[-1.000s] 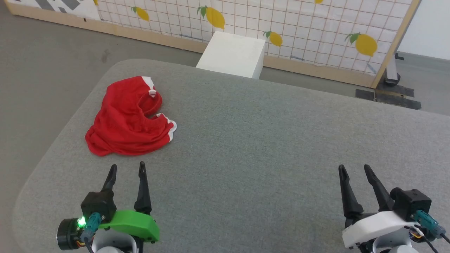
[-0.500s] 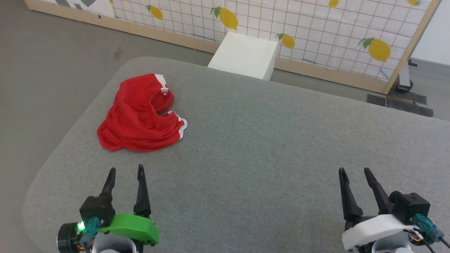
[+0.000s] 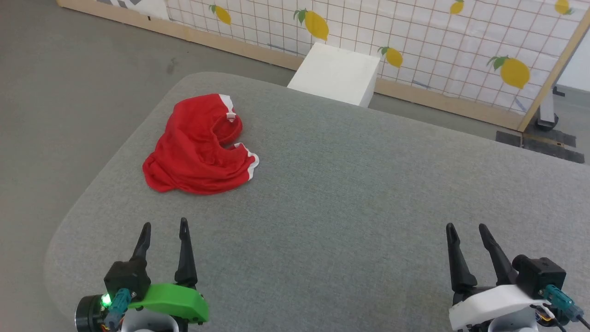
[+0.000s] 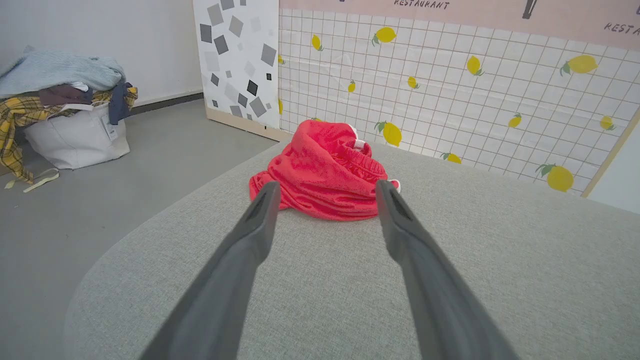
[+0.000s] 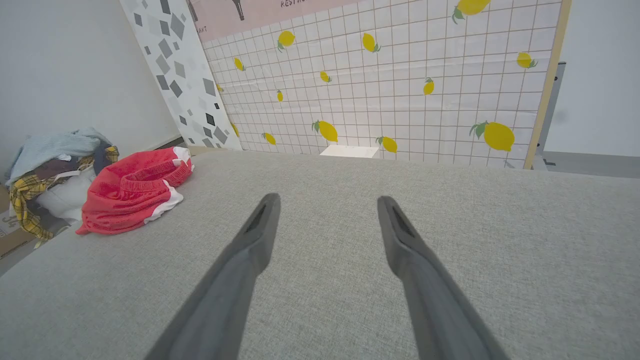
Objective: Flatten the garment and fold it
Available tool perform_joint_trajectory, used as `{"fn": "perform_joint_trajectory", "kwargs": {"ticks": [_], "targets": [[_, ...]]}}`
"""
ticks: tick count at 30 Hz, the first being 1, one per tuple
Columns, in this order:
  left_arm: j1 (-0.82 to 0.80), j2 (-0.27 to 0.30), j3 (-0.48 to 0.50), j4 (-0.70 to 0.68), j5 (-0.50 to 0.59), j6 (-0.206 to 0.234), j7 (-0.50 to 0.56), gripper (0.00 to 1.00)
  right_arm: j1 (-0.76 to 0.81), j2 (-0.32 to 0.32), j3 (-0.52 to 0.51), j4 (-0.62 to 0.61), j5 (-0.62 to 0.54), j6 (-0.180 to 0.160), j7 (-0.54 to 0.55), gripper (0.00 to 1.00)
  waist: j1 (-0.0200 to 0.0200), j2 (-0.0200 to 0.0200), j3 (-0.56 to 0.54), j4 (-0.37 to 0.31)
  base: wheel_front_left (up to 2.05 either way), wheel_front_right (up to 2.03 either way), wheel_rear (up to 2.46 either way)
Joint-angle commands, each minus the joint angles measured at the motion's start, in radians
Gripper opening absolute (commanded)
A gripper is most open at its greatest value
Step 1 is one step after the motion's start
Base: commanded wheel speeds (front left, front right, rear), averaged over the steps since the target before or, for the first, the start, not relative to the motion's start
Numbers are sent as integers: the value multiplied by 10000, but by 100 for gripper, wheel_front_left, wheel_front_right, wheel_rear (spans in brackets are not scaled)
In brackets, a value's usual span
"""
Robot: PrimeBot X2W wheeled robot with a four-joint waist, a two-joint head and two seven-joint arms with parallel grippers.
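On the left side of the grey padded table (image 3: 350, 212), close to its far left edge, the shorts (image 3: 196, 147) lie in a crumpled red heap. They are doubled over on themselves, with the gathered waistband (image 3: 229, 131) gaping toward the right and a white trim (image 3: 251, 165) showing at the near right corner. The left gripper (image 3: 165, 223) hovers over the table nearer the robot, apart from the cloth, its two fingers spread wide and holding nothing; in the left wrist view the heap sits straight ahead between them. The cloth looks thin, light and limp: it should lift with little effort, sag and bunch rather than keep a shape, and probably slide over the table if dragged. The firmest holds are likely the waistband and the trimmed leg hem, where the layers are thicker; a pinch in the middle may catch only one layer. Far to the right, well apart from the shorts, the right gripper (image 3: 465, 226) has its fingers spread too, and empty.
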Motion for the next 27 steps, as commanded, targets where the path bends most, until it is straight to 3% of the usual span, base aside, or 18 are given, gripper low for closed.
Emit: {"fn": "perform_joint_trajectory", "kwargs": {"ticks": [1, 12, 18, 27], "targets": [[102, -56, 23, 48, -58, 29, -97, 100, 172, 5, -12, 70, 114, -15, -110, 100, 0, 0, -25, 66, 0, 0, 0], [-43, -56, 100, 154, -42, -92, -132, 100, 149, 5, 48, 79, 83, -15, -145, 100, 0, 0, 36, -33, 0, 0, 0], [-1498, 90, 292, 1111, -636, -811, -29, 100, -48, 5, -60, -86, -163, -15, -145, 100, 0, 0, 572, -203, 0, 0, 0], [-5586, 1273, 486, 4298, -2128, -1537, 2617, 100, -1034, 5, -199, -542, -913, -15, 71, 100, 0, 0, 2641, -1303, 0, 0, 0]]}}
